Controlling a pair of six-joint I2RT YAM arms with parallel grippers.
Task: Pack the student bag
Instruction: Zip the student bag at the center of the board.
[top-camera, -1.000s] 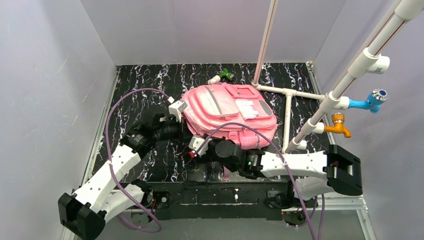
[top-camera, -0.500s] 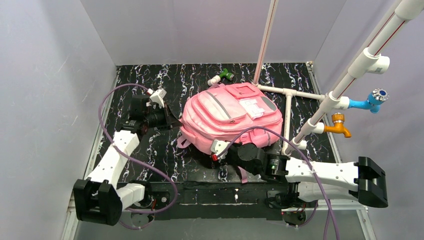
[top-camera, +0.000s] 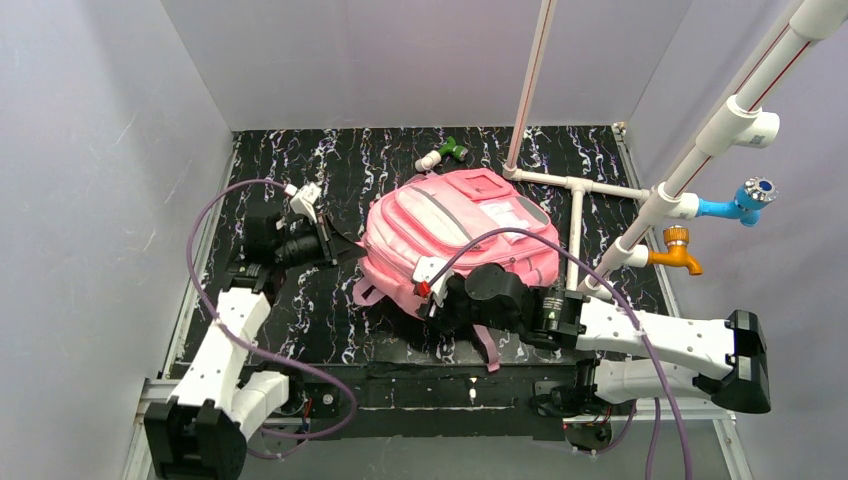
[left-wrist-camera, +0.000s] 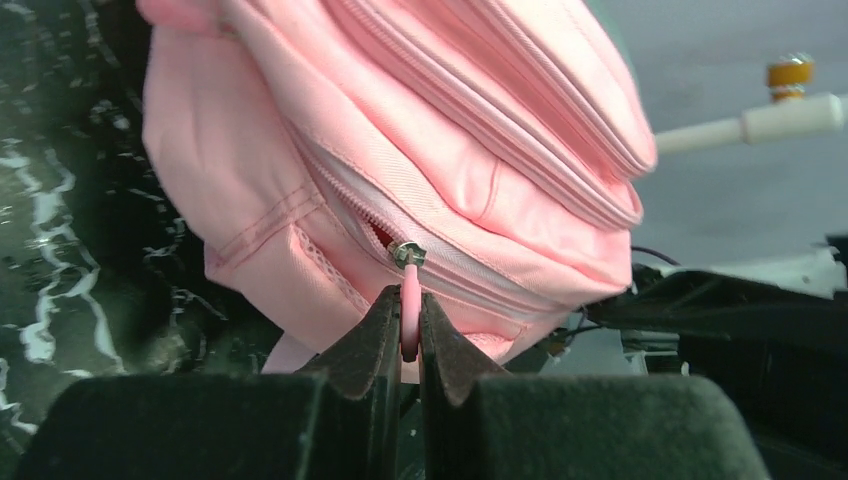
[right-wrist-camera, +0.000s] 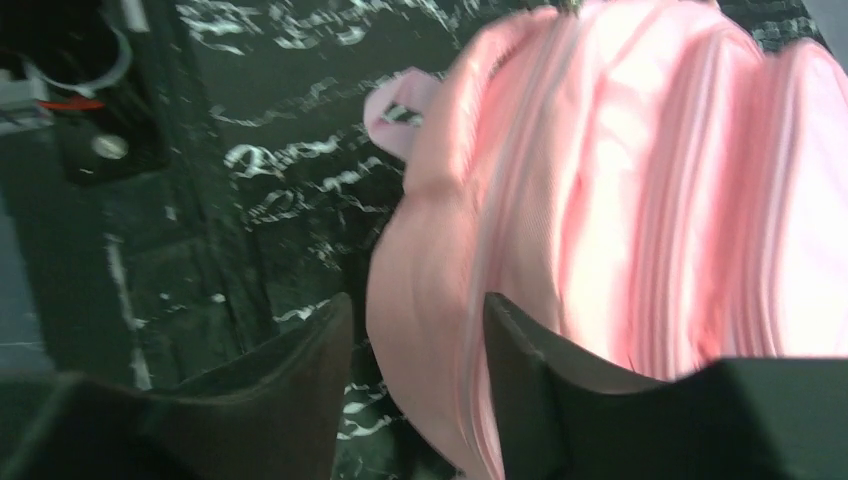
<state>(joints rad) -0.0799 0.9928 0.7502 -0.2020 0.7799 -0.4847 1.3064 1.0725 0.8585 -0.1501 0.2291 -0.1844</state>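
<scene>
**Pinching the zip pull with the left hand, right hand standing loose**

Holding the flat pink zip pull tab (left-wrist-camera: 410, 296) squeezed between the closed tips of the left gripper (left-wrist-camera: 408, 305), with the small metal slider (left-wrist-camera: 405, 254) just beyond the fingertips. Facing the large soft pink fabric student bag (top-camera: 455, 235) directly ahead of that hand and bulging above it, front pockets up, on the black marble-patterned table top (top-camera: 300, 160).

Meeting the pale zip track (left-wrist-camera: 480, 275) crosswise in front of the fingertips, climbing away to their left and sloping down to their right. Probably calls for a pull sideways along that line, not straight back. Shows a sliver of red just left of the slider, perhaps a gap in the zip; cannot tell for sure.

Keeping the right gripper (right-wrist-camera: 415, 305) at the bag's near edge with fingers parted, the pink flank rising between and beyond them. Cannot tell whether touching; clearly not clamping.

Leaves the left hand better placed for the zip, and the right for steadying.

Hides whatever sits inside the bag: no compartment visibly gaping, no contents on view.
</scene>
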